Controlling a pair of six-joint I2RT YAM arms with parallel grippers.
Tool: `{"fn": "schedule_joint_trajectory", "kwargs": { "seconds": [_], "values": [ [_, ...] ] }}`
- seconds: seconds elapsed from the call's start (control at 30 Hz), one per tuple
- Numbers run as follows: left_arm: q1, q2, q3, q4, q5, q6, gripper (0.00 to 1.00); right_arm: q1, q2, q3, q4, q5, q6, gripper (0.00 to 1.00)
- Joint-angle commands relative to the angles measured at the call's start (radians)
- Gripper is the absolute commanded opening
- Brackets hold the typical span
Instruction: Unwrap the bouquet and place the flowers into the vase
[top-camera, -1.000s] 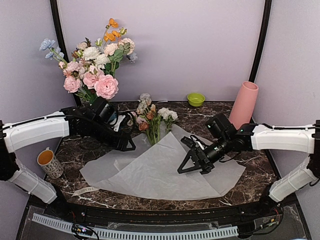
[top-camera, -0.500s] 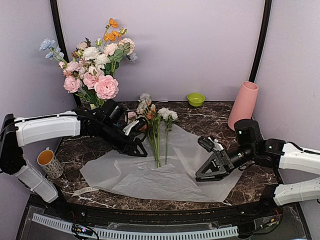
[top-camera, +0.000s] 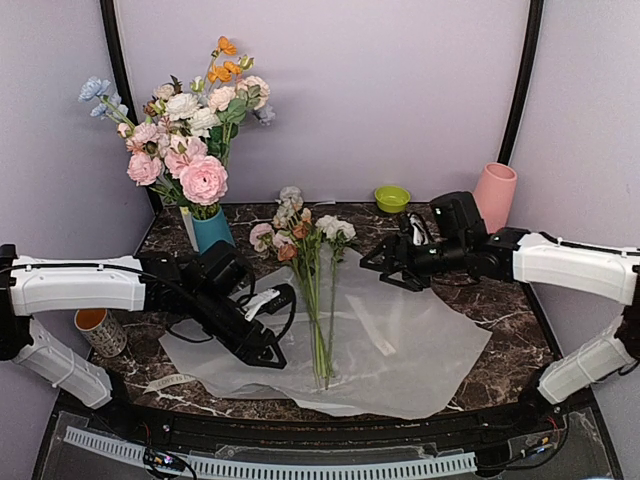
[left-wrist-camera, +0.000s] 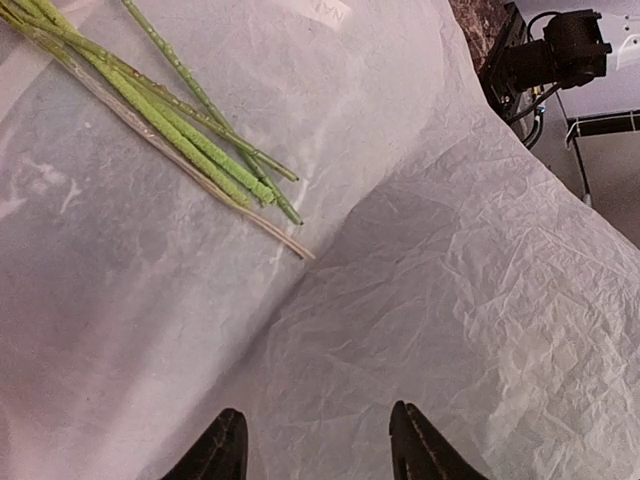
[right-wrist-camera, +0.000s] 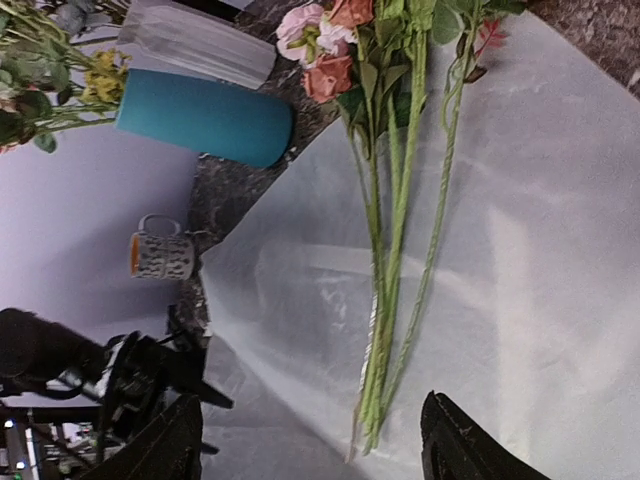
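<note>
The flowers (top-camera: 318, 300) lie flat on the opened cream paper (top-camera: 420, 350), blooms (top-camera: 300, 228) toward the back and green stems pointing to the front. My left gripper (top-camera: 272, 354) hovers open over the paper left of the stem ends, with nothing between its fingers (left-wrist-camera: 225, 452); the stems (left-wrist-camera: 190, 140) show further up in its wrist view. My right gripper (top-camera: 385, 263) is open above the paper's back right corner, pointing left toward the flowers (right-wrist-camera: 390, 300), apart from them. The salmon-pink vase (top-camera: 497, 190) stands upright behind the right arm, its lower part hidden.
A teal vase (top-camera: 212, 230) with a big pink, white, orange and blue arrangement (top-camera: 190, 130) stands back left. A green bowl (top-camera: 392, 197) sits at the back, and a patterned mug (top-camera: 90, 330) at the left edge. A cream strip (top-camera: 175, 381) lies front left.
The left gripper has drawn away from the stems toward the front over the paper. The right arm has swung from front right to the back by the vase. The paper lies flatter.
</note>
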Motion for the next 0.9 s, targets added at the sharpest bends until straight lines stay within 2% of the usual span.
{"fn": "schedule_joint_trajectory", "kwargs": {
  "seconds": [0.0,0.13,0.3,0.33,0.4,0.43,0.53,0.67,0.87],
  "values": [
    [-0.007,-0.090,-0.008,-0.011,-0.141,-0.025,0.56,0.005,0.166,0.188,-0.205,0.191,-0.115,0.71],
    [-0.007,-0.154,0.008,0.027,-0.321,-0.066,0.60,0.026,0.304,0.295,-0.274,0.195,-0.183,0.71],
    [-0.005,-0.133,0.070,0.113,-0.532,-0.117,0.75,0.044,0.408,0.390,-0.265,0.225,-0.178,0.68],
    [-0.004,-0.112,0.089,0.117,-0.580,-0.134,0.79,0.046,0.434,0.419,-0.284,0.250,-0.166,0.67],
    [-0.002,-0.057,0.130,0.114,-0.672,-0.172,0.95,0.048,0.484,0.473,-0.307,0.284,-0.139,0.66],
    [-0.002,-0.040,0.147,0.117,-0.706,-0.190,0.99,0.049,0.510,0.497,-0.310,0.294,-0.128,0.65],
    [0.003,-0.002,0.173,0.148,-0.737,-0.204,0.99,0.050,0.583,0.565,-0.298,0.305,-0.116,0.62],
    [0.012,0.042,0.225,0.120,-0.704,-0.163,0.99,0.049,0.706,0.689,-0.324,0.319,-0.121,0.57],
    [0.012,0.039,0.217,0.112,-0.598,-0.112,0.90,0.048,0.849,0.861,-0.417,0.355,-0.128,0.50]
  ]
}}
